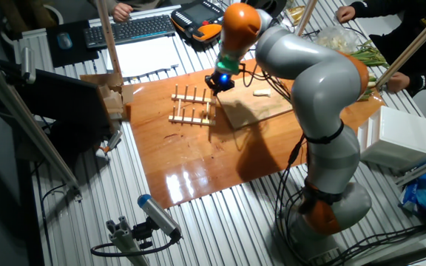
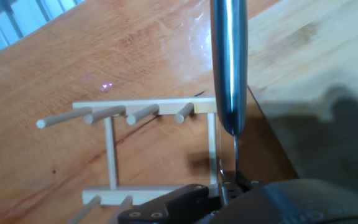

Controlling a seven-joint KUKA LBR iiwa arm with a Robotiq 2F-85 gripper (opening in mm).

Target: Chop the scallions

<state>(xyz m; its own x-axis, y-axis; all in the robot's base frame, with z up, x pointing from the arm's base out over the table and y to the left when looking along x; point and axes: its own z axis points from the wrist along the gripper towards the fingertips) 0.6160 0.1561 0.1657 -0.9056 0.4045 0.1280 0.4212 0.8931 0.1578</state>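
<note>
Cream-white scallions (image 1: 262,92) lying on wooden board (image 1: 261,108), well apart from jaws. Knife (image 2: 229,62) pinched upright in jaws, blade between board edge and dowel rack (image 1: 192,106). Board and rack resting on glossy table (image 1: 198,159).

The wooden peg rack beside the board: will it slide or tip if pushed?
Probably it slides if the knife nudges it: the rack lies flat on the glossy tabletop. It looks light, thin dowels only. Tipping seems unlikely.
</note>
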